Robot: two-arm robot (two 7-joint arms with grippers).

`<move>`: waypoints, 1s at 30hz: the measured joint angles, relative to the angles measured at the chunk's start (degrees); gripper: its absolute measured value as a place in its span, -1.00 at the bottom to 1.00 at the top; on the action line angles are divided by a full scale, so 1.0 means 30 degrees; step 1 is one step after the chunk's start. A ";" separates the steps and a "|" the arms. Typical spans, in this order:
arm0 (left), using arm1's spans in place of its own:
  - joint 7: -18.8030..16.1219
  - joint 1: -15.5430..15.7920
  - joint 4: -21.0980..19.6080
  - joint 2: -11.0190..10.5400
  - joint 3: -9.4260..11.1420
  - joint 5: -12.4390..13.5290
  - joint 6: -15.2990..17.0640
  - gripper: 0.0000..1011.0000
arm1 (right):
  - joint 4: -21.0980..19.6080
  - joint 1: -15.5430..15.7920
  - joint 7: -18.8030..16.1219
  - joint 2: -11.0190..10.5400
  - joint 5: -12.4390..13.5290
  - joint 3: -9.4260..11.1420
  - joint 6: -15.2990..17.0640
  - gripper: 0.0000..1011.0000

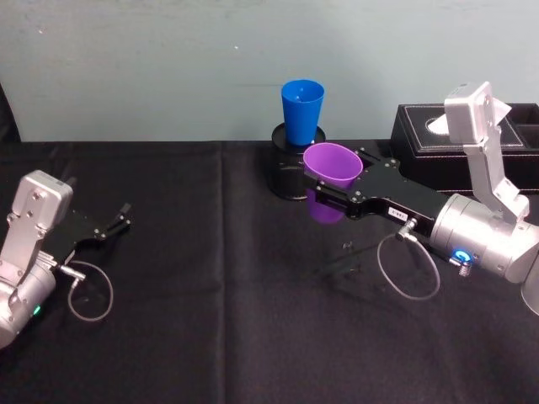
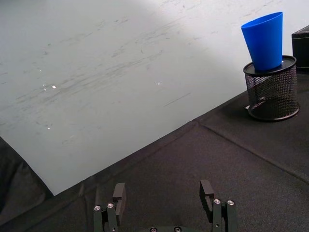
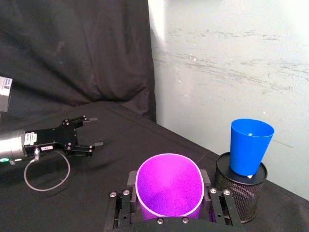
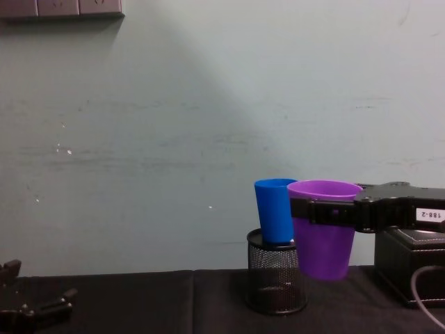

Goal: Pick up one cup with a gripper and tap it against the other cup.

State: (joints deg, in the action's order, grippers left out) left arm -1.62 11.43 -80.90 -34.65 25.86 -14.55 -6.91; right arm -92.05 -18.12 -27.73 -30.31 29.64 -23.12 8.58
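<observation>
Chest view: right gripper (image 4: pixel 300 209) clasps purple cup (image 4: pixel 325 250), hiding blue cup's (image 4: pixel 273 212) edge; left gripper's (image 2: pixel 164 192) jaws parted.

Tablecloth (image 1: pixel 185 278) open leftward — blue cup (image 1: pixel 302 109) on mesh holder (image 1: pixel 285 175) mid-back, black box (image 1: pixel 418 133) right.

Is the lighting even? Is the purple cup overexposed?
Chest view: the wall is dimmer at left. Right wrist view: the purple cup, held by the right gripper, glows flat inside. Head view: faint shadow on the black cloth below that arm; left gripper idle, open.
</observation>
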 joint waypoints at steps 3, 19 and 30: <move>0.0000 0.0000 0.0000 0.0000 0.0000 0.0000 0.0001 0.98 | 0.0000 0.0002 -0.0001 0.0006 -0.0003 0.0000 0.0000 0.45; 0.0000 0.0000 0.0001 0.0001 0.0000 -0.0001 0.0000 0.98 | 0.0006 0.0008 -0.0014 0.0032 -0.0028 0.0001 0.0001 0.45; 0.0000 0.0000 0.0000 0.0000 0.0000 0.0000 0.0000 0.98 | 0.0028 0.0009 -0.0016 0.0039 -0.0052 0.0002 0.0002 0.45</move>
State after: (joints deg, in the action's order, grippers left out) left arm -1.62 11.43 -80.90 -34.65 25.86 -14.55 -6.91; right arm -91.97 -18.09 -27.78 -30.19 29.48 -23.11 8.58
